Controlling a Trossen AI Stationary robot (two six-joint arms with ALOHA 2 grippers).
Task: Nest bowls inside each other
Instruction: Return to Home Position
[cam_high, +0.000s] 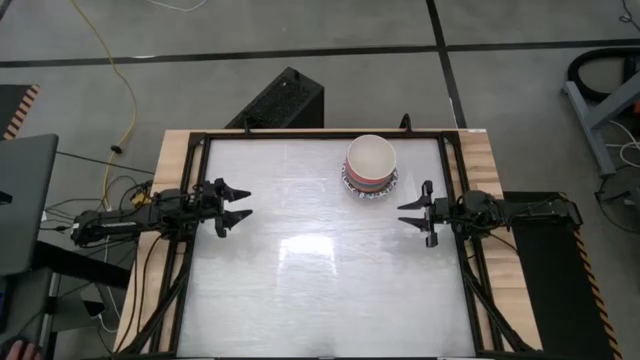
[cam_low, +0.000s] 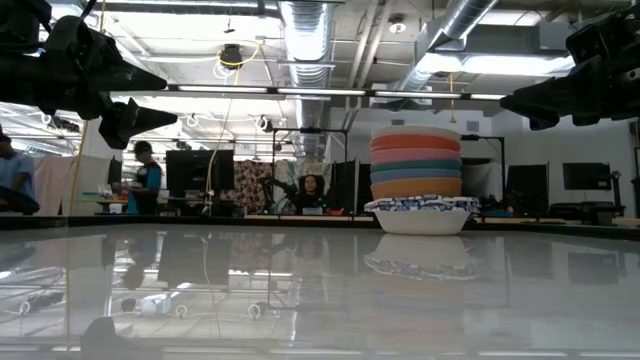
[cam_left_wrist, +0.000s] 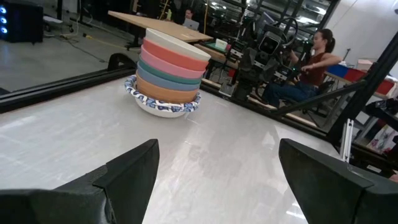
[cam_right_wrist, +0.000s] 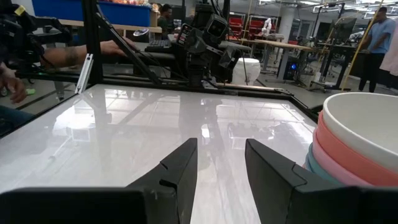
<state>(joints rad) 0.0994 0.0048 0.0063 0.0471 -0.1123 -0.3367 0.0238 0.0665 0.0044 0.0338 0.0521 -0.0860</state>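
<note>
Nearest, over the table (cam_high: 300, 290), the left gripper (cam_high: 243, 202) hangs at 9 o'clock, fingers spread wide and empty. The right gripper (cam_high: 403, 215) hangs at 3 o'clock, narrowly parted and holding nothing. Farther back, at about 1 o'clock, the nested bowls (cam_high: 371, 165) stand on a patterned-rim bowl (cam_low: 422, 212), mouths up, long axis vertical. The tower may lean slightly, though camera tilt could explain that. A brush from the nearer right gripper could topple it.

Matte black arms (cam_high: 150, 212) end in tapered fingers (cam_left_wrist: 134, 171).
</note>
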